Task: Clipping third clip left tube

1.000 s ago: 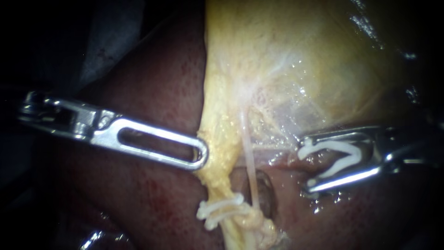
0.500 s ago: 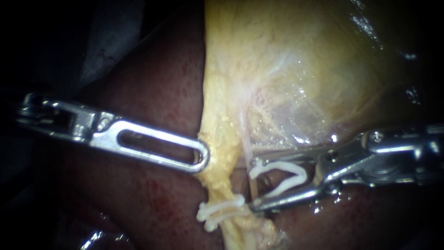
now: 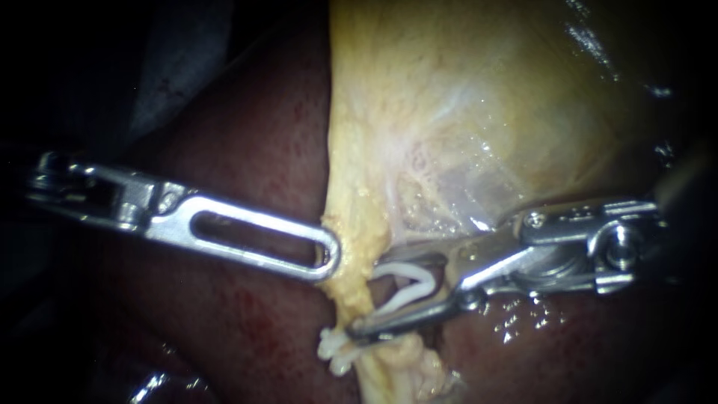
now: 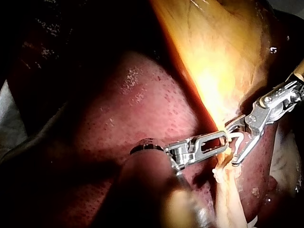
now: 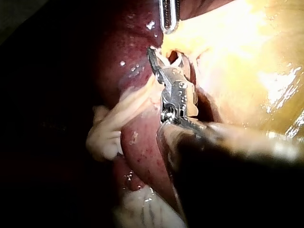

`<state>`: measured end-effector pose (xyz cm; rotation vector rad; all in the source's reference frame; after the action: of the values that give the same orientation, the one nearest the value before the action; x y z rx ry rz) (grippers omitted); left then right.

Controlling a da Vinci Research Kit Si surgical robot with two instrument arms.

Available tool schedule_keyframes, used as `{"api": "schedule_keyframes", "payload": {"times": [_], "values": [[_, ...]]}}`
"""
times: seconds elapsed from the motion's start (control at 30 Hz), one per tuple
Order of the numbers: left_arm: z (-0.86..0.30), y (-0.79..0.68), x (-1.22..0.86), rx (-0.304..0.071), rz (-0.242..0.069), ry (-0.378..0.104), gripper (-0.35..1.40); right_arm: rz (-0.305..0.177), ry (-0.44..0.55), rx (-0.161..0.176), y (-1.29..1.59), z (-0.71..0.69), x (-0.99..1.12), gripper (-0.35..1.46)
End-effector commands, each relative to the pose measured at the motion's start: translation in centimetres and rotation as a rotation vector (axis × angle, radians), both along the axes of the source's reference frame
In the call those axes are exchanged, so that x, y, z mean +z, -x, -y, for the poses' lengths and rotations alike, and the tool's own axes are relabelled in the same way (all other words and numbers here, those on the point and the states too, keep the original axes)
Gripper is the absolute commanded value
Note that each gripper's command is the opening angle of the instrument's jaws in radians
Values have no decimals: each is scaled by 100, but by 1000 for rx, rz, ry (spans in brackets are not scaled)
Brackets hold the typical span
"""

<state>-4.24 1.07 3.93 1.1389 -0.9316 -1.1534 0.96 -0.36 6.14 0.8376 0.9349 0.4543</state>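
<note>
My left instrument (image 3: 327,254) comes in over the liver with its slotted jaws shut on the edge of the yellow, fatty left tube (image 3: 351,224). It also shows in the left wrist view (image 4: 222,140). My right instrument (image 3: 363,297) holds an open white clip (image 3: 407,288) between its spread jaws. The jaw tips reach the left tube just above two white clips (image 3: 334,352) that sit on it. A thin pale tube (image 3: 392,213) runs down and goes out of sight behind the upper jaw. The right wrist view shows the same jaws (image 5: 164,57) at the tissue.
The yellow gallbladder (image 3: 486,97) fills the upper right. Dark red liver (image 3: 247,150) lies under and to the left of both instruments, wet and glistening below the right shaft. A pale bundle of tissue (image 5: 107,135) hangs beside the right instrument.
My right instrument has moved left with the clip, from right of the thin tube to across it, its tips now at the left tube. My left instrument has stayed put.
</note>
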Motion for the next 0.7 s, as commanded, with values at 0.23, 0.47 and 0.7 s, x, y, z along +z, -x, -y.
{"api": "schedule_keyframes", "payload": {"times": [0.23, 0.47, 0.7], "values": [[0, 1, 0, -1, -1, 0, -35, 2, -1, -2, -20, 6, 1, 50], [1, 2, 1, -1, -1, 0, -35, 3, -2, 0, -24, 4, 2, 49], [1, 2, 1, -1, -1, 1, -35, 3, -7, 2, -24, -4, -3, 48]]}}
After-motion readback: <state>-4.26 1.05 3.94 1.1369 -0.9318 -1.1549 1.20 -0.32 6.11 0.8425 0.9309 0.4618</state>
